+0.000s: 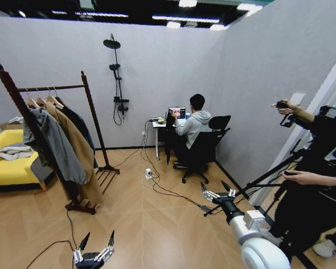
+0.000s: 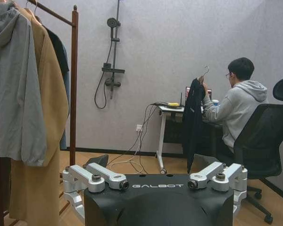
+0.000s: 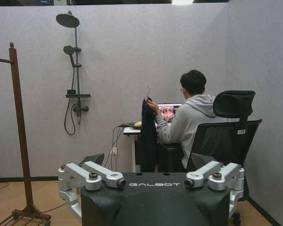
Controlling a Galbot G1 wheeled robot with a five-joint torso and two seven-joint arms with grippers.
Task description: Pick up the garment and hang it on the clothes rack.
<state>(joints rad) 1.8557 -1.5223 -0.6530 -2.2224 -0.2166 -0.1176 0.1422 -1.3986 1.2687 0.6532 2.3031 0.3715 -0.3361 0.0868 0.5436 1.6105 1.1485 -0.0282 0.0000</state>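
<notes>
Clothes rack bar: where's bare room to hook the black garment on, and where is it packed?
Free: on the clothes rack, the bar stretch between the dark jacket and the post nearer the shower. Crowded: the other end, where grey hoodie, tan coat and dark jacket hang together. The garment hangs from a seated person's hand.

"GALBOT" on both claws' black housings (image 2: 158, 200)

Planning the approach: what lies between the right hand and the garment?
In the head view, bare wood floor with loose cables runs from the right hand toward the garment, held up by a seated person.
</notes>
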